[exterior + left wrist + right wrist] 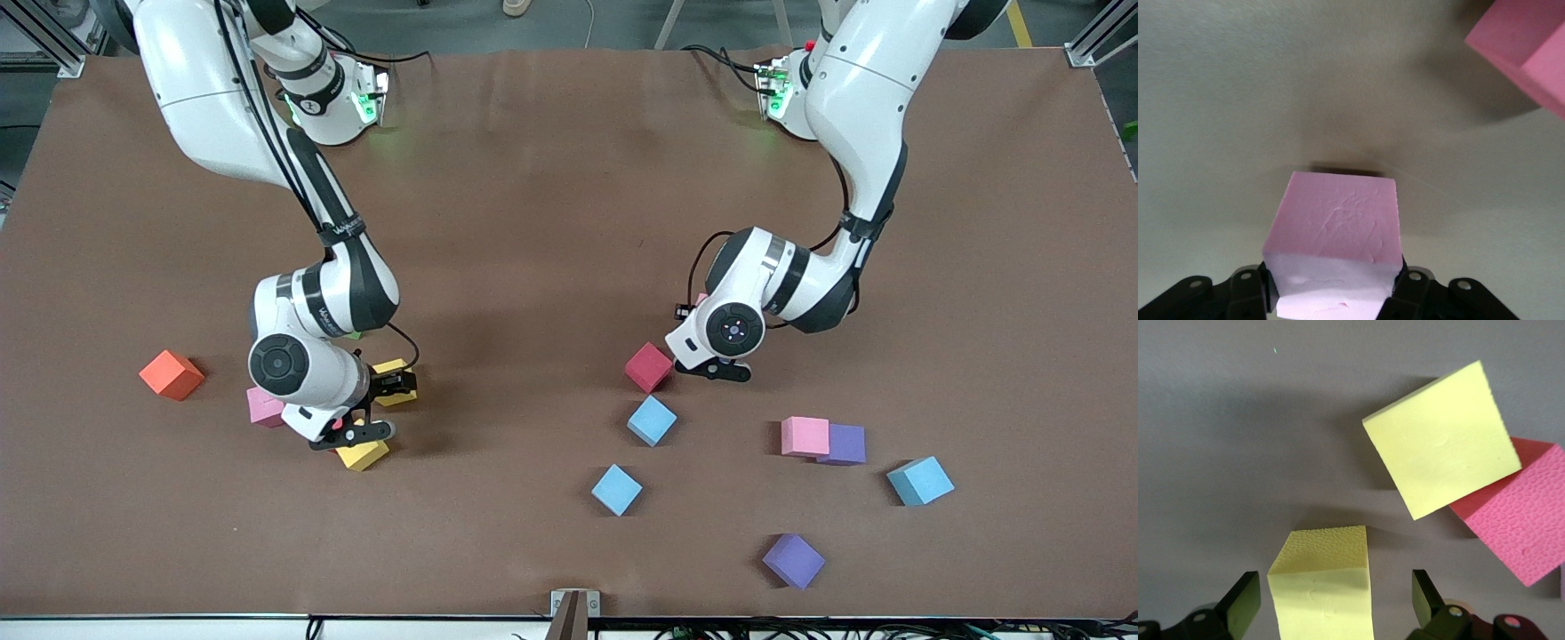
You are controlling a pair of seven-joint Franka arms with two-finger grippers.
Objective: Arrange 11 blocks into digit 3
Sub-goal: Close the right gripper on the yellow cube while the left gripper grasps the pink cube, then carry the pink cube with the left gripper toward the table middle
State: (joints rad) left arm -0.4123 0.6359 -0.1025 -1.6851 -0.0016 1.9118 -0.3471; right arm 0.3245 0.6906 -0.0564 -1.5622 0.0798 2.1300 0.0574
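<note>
1. The brown counter carries loose foam cubes, and no digit 3 is laid out yet.
2. Close to the counter's camera-side edge lie a purple block and a light blue block, well apart.
3. Toward the right arm's end, the right claw stands wide open above a yellow block. The block is centred with a gap at each side, so lowering and then closing looks like all that is needed. A second yellow block touches a red block.
4. Farther in, mid-counter, the left claw is pinched on a pale pink block of matte, dented foam. Its fingers press two opposite faces, so a straight lift seems next.
</note>
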